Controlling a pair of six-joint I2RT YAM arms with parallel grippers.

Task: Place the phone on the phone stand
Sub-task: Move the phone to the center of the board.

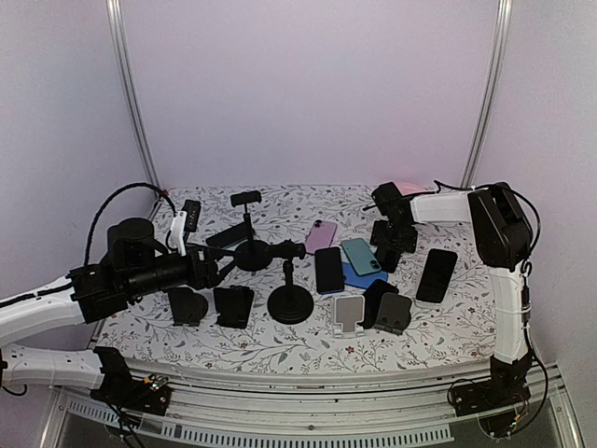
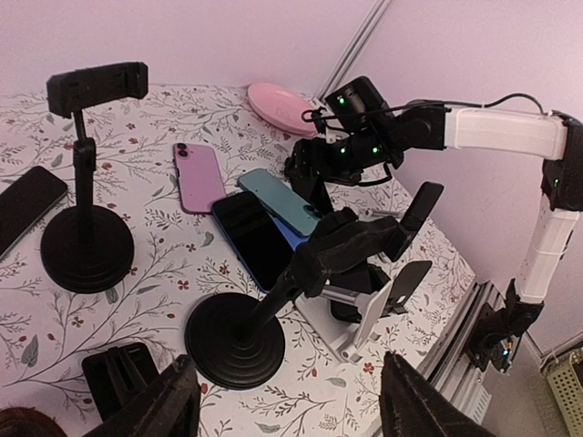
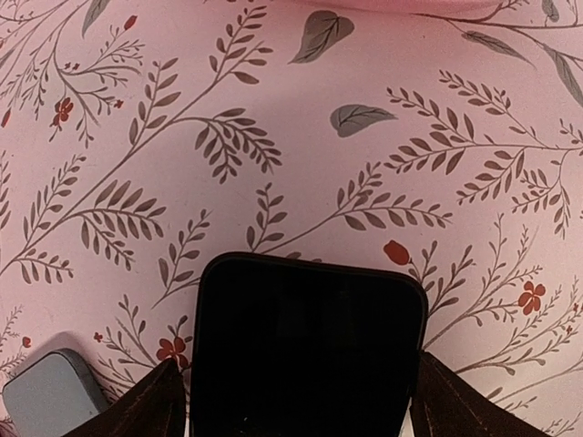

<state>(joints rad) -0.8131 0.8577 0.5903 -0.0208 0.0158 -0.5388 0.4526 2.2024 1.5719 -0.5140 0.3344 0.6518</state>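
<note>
Right claw [image 3: 299, 369] straddles black phone [image 3: 310, 328] on floral table [image 3: 273, 137], grip unclear; left claw [image 2: 291, 401] gapes wide.

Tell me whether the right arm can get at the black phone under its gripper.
Likely yes: the right gripper straddles the black phone, a finger each side, nothing between, though the teal phone lies close by.

lab test booth, plain walls [image 1: 308, 93], metal posts [image 1: 133, 93]

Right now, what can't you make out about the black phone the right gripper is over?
Right wrist view: lower end of the black phone, cut off by the bottom edge; whether the fingers touch it.
Top view: that phone, mostly hidden under the right gripper.
</note>
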